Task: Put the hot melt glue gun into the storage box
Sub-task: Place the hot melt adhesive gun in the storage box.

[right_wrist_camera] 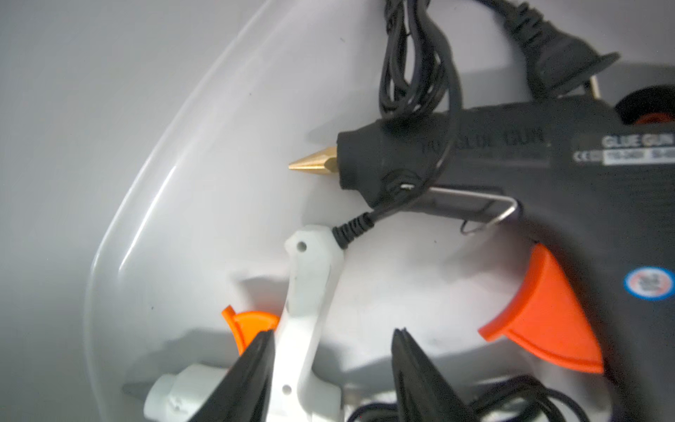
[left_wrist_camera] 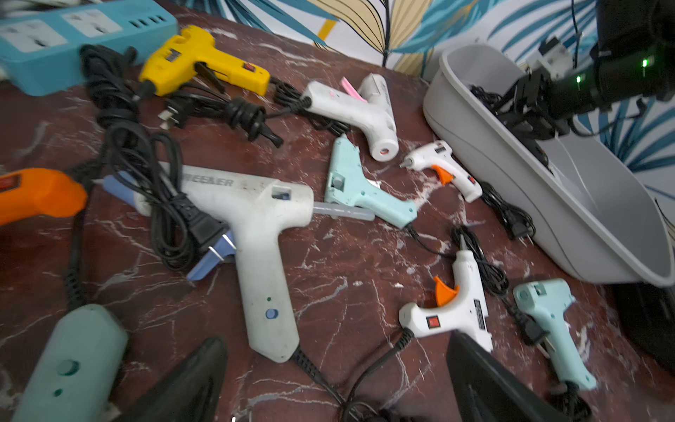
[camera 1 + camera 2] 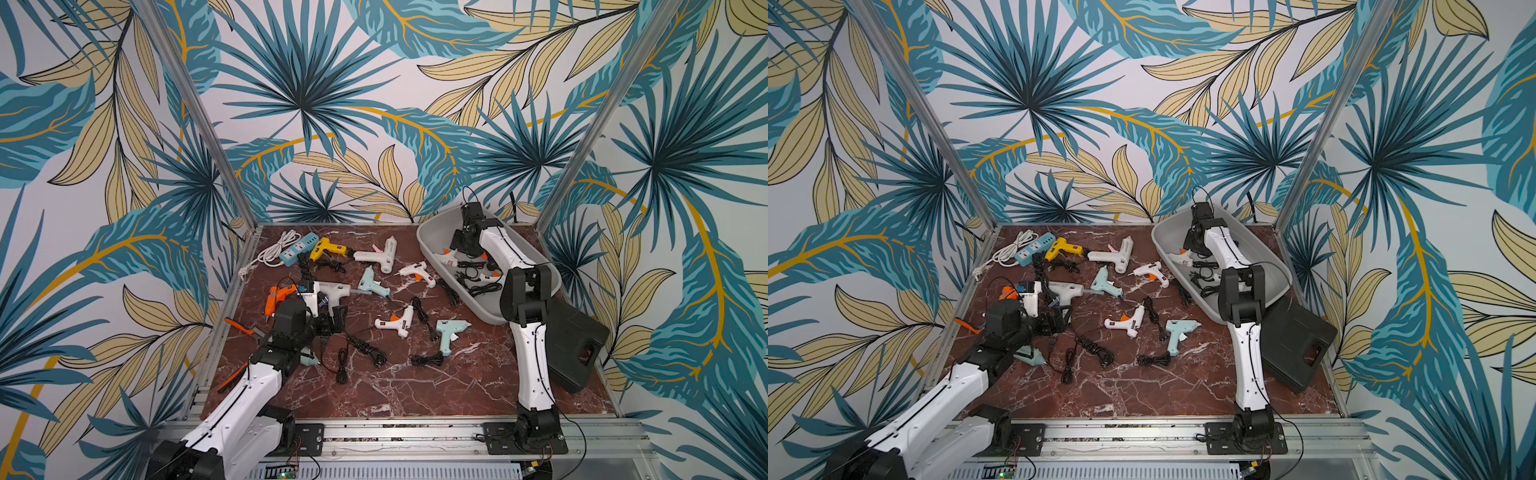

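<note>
**ENTRY: small white glue gun, set down in storage box; right jaws parted**

**Location of item.** The small white glue gun (image 1: 310, 292), with an orange trigger, lies on the floor of the light grey storage box (image 1: 146, 146). It is near the box's rounded end and just beside a black glue gun (image 1: 511, 164) with a brass nozzle. Black cord is coiled around both. In both top views the box stands at the far right of the marbled table (image 3: 415, 386).

**Right gripper** (image 1: 334, 331). It is low inside the box. Its fingers (image 1: 248, 380) stand apart and are not clenched. The white gun's handle runs up between them. One finger lies against or over the trigger side, and which of the two cannot be told. The other finger is clear of the handle, with bare box floor between.

**Left gripper** (image 2: 336, 334). It is spread wide and empty, hovering over the table near the butt of a large white glue gun (image 2: 255, 226).

**Step in hand (judged).** This is the drop-off of the white gun.

**Handling note.**
- Widen the jaws until both fingers are clear.
- Withdraw straight up and out of the box, not sideways. A sideways pull could drag the gun or snag the cord loops close to the fingertips.
- Clear the rim before swinging back.

**Outstanding.** Many glue guns on the table are not yet boxed.
</note>
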Controlling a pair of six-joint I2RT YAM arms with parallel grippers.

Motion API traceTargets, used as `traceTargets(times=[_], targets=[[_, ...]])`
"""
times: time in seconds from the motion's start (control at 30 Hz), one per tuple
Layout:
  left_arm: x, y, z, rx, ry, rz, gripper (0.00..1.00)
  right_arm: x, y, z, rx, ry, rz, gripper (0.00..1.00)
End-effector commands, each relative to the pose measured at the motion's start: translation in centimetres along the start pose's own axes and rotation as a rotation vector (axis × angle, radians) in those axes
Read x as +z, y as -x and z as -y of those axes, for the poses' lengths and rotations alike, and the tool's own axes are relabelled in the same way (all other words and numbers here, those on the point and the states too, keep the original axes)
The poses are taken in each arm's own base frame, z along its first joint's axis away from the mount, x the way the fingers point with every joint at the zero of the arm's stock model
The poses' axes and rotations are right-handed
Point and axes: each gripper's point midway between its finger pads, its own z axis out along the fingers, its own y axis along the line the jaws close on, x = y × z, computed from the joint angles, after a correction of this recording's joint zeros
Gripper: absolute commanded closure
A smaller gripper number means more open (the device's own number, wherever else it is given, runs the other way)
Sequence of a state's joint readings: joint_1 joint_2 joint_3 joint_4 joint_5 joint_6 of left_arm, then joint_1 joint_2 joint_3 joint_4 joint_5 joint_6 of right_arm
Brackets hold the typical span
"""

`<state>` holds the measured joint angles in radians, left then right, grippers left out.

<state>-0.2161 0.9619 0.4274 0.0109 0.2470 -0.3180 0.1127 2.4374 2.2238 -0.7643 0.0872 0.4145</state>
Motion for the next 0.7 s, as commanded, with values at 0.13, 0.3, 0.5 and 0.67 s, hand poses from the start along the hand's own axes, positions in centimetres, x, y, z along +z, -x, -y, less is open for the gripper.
traceTargets(times=[0.13, 0.3, 0.5, 0.67], targets=[[1.6, 2.0, 4.8, 0.237, -0.205, -0.065, 0.05, -9.7, 0.8, -0.5, -0.033, 0.067, 0.069, 0.28], [3.3, 1.3, 6.5, 0.346, -0.23, -0.134, 0.05, -13.3, -1.2, 1.0, -0.022, 0.066, 0.094, 0.15], [4.5, -0.1, 8.9, 0.507, -0.308, -0.21, 0.06, -17.1, -4.7, 2.5, 0.012, 0.103, 0.113, 0.01], [4.7, -0.6, 10.0, 0.612, -0.375, -0.263, 0.06, -19.5, -7.8, 4.4, 0.049, 0.104, 0.131, 0.0]])
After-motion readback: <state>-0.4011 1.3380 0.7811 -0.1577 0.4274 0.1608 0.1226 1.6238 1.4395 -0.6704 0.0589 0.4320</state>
